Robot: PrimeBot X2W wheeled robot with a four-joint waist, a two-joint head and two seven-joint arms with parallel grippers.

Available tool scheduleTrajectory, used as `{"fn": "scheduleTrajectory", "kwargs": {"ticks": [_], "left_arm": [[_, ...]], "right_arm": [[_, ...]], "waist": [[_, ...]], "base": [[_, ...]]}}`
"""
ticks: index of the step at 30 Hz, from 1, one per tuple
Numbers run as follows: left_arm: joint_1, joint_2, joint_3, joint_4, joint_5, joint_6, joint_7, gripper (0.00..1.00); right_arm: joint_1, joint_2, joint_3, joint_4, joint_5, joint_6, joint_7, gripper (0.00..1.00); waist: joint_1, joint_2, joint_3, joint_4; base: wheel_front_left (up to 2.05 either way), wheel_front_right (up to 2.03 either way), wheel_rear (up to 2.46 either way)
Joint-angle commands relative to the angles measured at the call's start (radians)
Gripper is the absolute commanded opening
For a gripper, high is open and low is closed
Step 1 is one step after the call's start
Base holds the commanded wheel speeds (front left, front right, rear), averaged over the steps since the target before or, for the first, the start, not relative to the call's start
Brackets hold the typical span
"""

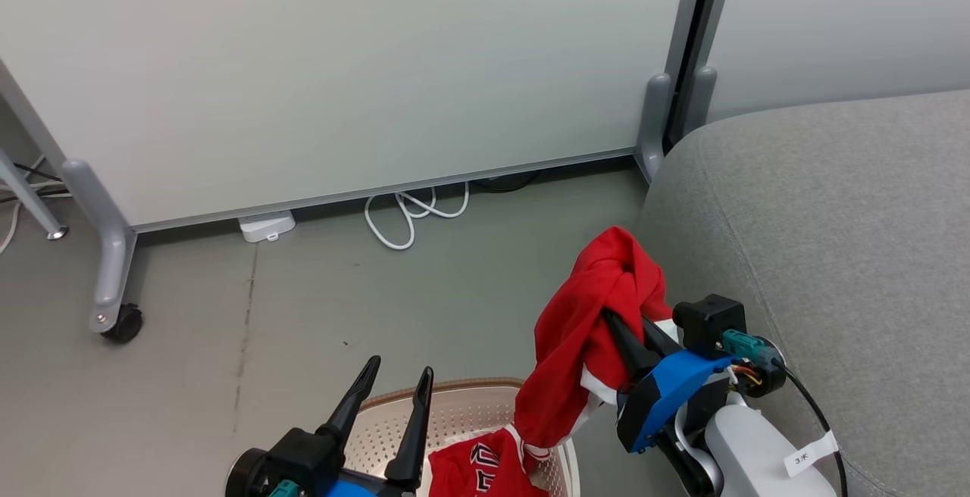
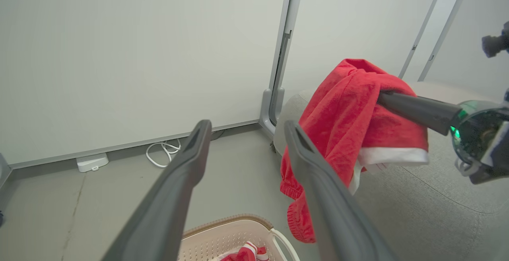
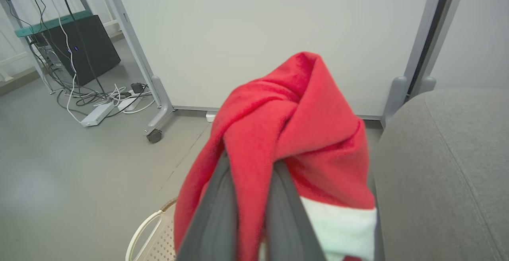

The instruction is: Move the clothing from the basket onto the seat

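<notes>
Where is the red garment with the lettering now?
In the head view the lettered garment lies in the basket at the bottom edge, right of the left tool.

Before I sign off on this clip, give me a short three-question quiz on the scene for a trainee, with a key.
1. Fill in: the light grey fabric couch stands on the robot's ____ side of the cream-white perforated plastic basket.
2. True or false: the basket holds no clothing.
3. Multiple choice: the thin red garment with white trim is A) lying flat on the couch, B) pinched in the right arm's dark fingers, C) folded flat inside the basket.
Key: 1 right; 2 false, a red garment with black-and-white lettering lies in it; 3 B.
</notes>
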Motion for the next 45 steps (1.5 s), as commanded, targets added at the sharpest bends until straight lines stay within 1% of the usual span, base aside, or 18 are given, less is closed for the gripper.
{"fn": "scheduleTrajectory", "kwargs": {"ticks": [1, 7, 12, 29, 41, 45], "left_arm": [[0.006, 0.003, -0.001, -0.003, -0.004, -0.008, -0.005, 1.0], [-0.01, 0.006, -0.013, -0.009, -0.009, -0.008, -0.005, 1.0], [-0.019, 0.01, -0.018, -0.01, -0.014, -0.008, -0.005, 1.0], [-0.036, 0.018, -0.036, -0.013, -0.024, -0.008, -0.005, 1.0], [-0.045, 0.021, -0.042, -0.012, -0.028, -0.008, -0.005, 1.0], [-0.044, 0.02, -0.044, -0.015, -0.023, -0.008, -0.005, 1.0]], "right_arm": [[0.011, -0.002, 0.0, -0.004, 0.001, 0.002, 0.003, 0.0], [0.008, -0.002, -0.002, -0.003, 0.003, 0.002, -0.001, 0.0], [0.004, -0.002, -0.001, -0.006, 0.003, 0.002, -0.001, 0.0], [-0.014, -0.002, 0.021, -0.001, 0.006, 0.002, -0.003, 0.0], [-0.016, -0.002, 0.02, 0.003, 0.012, 0.002, -0.006, 0.0], [-0.013, -0.002, 0.024, 0.004, 0.011, 0.002, -0.006, 0.0]], "waist": [[0.0, 0.0, 0.001, -0.007], [0.0, 0.0, 0.005, -0.046], [0.0, 0.0, 0.01, -0.092], [0.0, 0.0, 0.033, -0.31], [0.0, 0.0, 0.041, -0.432], [0.0, 0.0, 0.041, -0.463]], "base": [[0.0, 0.0, 0.0], [0.0, 0.0, 0.0], [0.0, 0.0, 0.0], [0.0, 0.0, 0.0], [0.0, 0.0, 0.0], [0.0, 0.0, 0.0]]}}
